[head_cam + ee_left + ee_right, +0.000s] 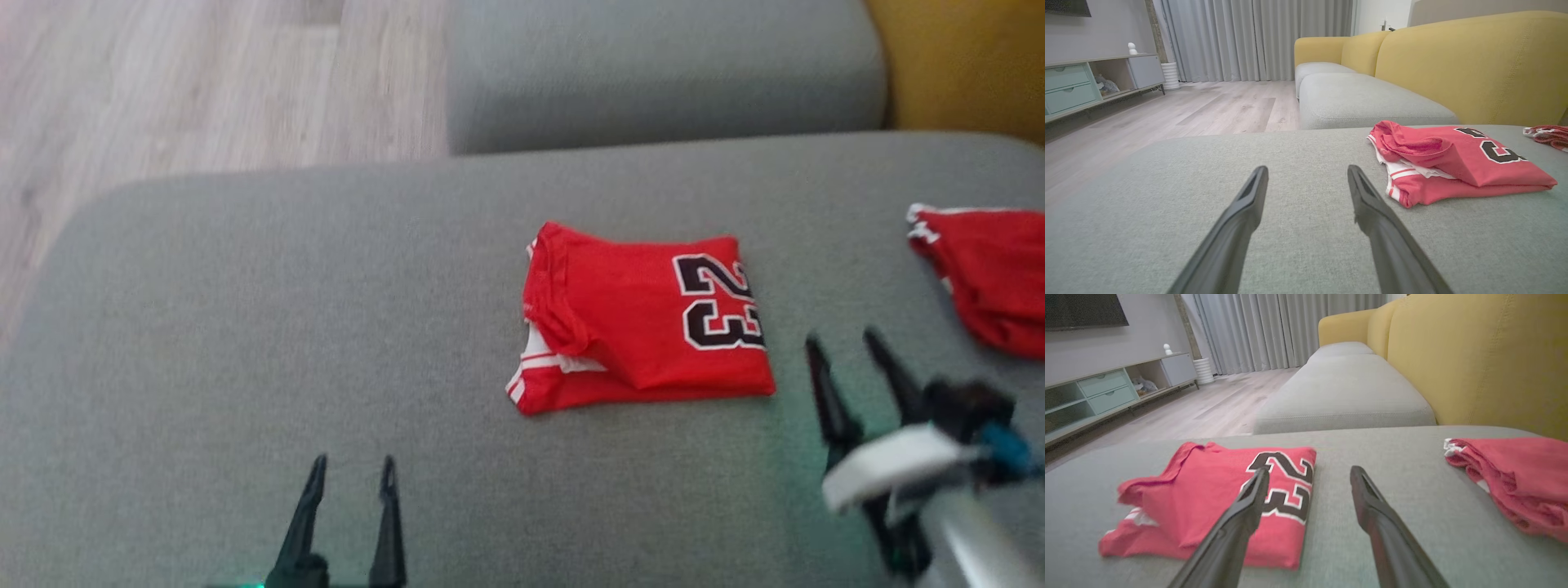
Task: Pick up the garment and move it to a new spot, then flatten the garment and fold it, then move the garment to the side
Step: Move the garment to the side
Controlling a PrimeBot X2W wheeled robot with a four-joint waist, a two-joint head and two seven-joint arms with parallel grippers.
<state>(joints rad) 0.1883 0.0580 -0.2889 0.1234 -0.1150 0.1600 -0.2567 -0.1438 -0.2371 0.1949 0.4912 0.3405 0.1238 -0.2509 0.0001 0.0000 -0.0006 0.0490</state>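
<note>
Nearest the robot, the left hand (353, 461) hovers over bare grey cushion (204, 343), fingers spread and holding nothing, well apart from the cloth. Just beyond and to the right, the right hand (841, 336) is likewise open and empty, its tips just beside the numbered end of the garment (637, 318). The garment lies folded in a rough rectangle at the cushion's middle, with a rumpled flap and striped sleeve loose at its left end. Only the move aside seems left. A pinch that takes just the top layer would likely peel the fold open, and dragging could snag the loose flap. Farther right lies a smaller red bundle (992, 278); a careless reach might catch it instead. Beyond the cushion's far-left edge is wooden floor (163, 98), where an overshoot would drop the garment.
</note>
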